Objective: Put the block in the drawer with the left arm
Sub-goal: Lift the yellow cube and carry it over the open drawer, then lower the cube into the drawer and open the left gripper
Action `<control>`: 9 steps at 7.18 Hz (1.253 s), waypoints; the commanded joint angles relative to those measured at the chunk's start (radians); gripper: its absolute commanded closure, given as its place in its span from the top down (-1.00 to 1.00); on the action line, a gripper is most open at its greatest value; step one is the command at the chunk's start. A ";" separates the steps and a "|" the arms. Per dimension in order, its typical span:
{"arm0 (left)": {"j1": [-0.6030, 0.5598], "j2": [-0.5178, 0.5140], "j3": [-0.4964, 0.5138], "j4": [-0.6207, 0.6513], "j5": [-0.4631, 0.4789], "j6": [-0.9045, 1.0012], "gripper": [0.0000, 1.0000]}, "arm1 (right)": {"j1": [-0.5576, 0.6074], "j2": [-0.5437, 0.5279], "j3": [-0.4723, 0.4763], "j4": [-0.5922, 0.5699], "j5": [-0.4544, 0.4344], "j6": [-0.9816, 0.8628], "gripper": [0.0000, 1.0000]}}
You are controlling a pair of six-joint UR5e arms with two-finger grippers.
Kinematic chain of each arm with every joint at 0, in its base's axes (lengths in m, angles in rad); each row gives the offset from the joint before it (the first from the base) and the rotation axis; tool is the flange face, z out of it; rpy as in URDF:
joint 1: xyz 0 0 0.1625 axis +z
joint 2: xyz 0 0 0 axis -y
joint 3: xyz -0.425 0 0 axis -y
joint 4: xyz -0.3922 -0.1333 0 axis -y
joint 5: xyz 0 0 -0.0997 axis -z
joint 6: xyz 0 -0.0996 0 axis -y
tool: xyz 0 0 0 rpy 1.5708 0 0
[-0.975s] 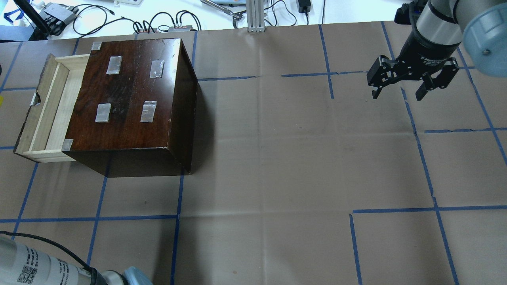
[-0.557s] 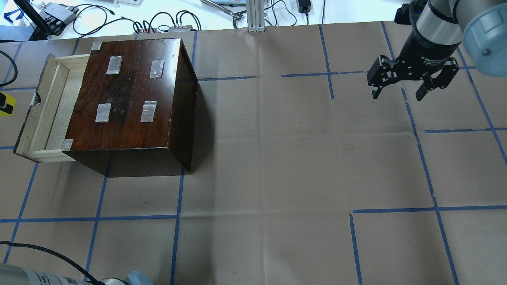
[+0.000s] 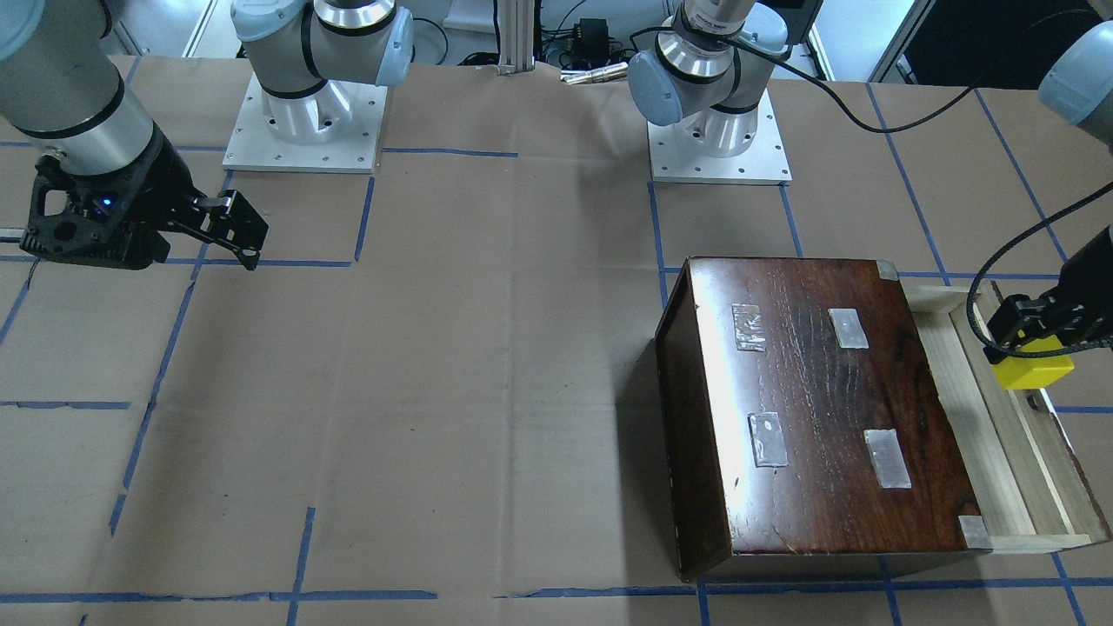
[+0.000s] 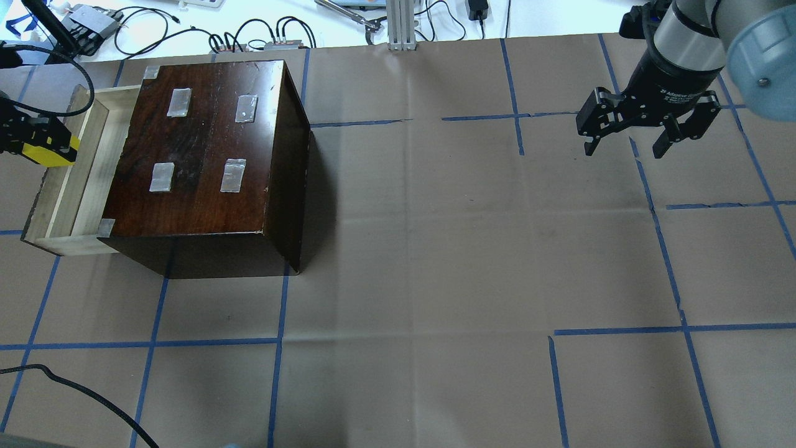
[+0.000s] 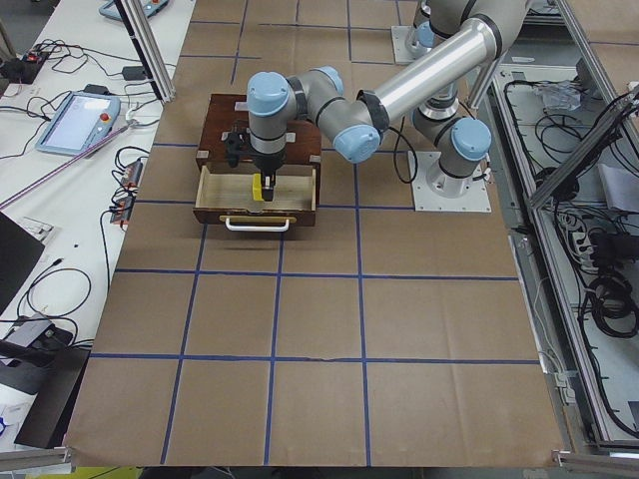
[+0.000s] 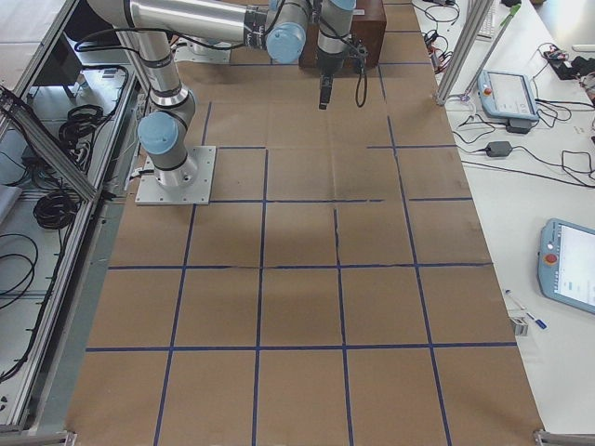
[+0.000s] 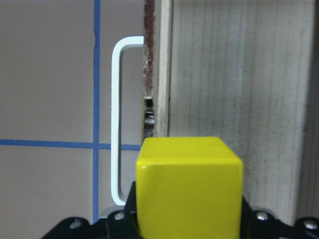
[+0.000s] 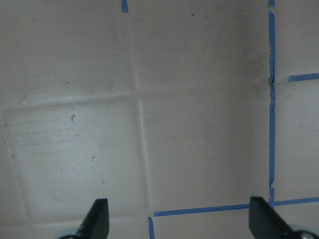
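Observation:
My left gripper (image 4: 38, 144) is shut on the yellow block (image 4: 50, 154) and holds it above the front edge of the open drawer (image 4: 81, 180). In the front-facing view the block (image 3: 1030, 372) hangs over the drawer's (image 3: 1000, 452) front panel. The left wrist view shows the block (image 7: 189, 186) between the jaws, over the pale drawer floor (image 7: 239, 69), with the white handle (image 7: 117, 119) to its left. In the exterior left view the block (image 5: 258, 188) sits over the drawer (image 5: 258, 192). My right gripper (image 4: 628, 148) is open and empty, far off above the paper.
The glossy dark-brown box (image 4: 205, 155) with taped patches holds the drawer. Brown paper with blue tape lines (image 4: 435, 249) covers the table. Cables and devices (image 4: 261, 37) lie along the far edge. A black cable (image 4: 56, 379) trails at the near left.
My left gripper has moved in from the left edge with the yellow block and now stands over the drawer's front. The left arm's body has left the bottom corner. The right arm has not moved.

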 commanded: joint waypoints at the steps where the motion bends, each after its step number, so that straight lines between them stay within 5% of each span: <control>1: -0.033 -0.017 -0.001 0.002 -0.005 -0.017 -0.55 | 0.000 0.000 0.000 0.000 0.000 0.000 1.00; 6: -0.044 -0.020 -0.066 0.028 -0.002 -0.015 -0.46 | 0.000 0.000 0.000 0.000 0.000 0.000 1.00; 7: -0.044 -0.035 -0.061 0.029 -0.005 -0.015 0.44 | 0.000 0.000 0.000 0.000 0.000 0.000 1.00; 8: -0.044 -0.052 -0.038 0.034 -0.023 -0.017 0.95 | 0.000 0.000 0.000 0.000 0.000 0.000 1.00; 9: -0.044 -0.052 -0.036 0.034 -0.038 -0.017 0.96 | 0.000 0.000 0.000 0.000 0.000 0.000 1.00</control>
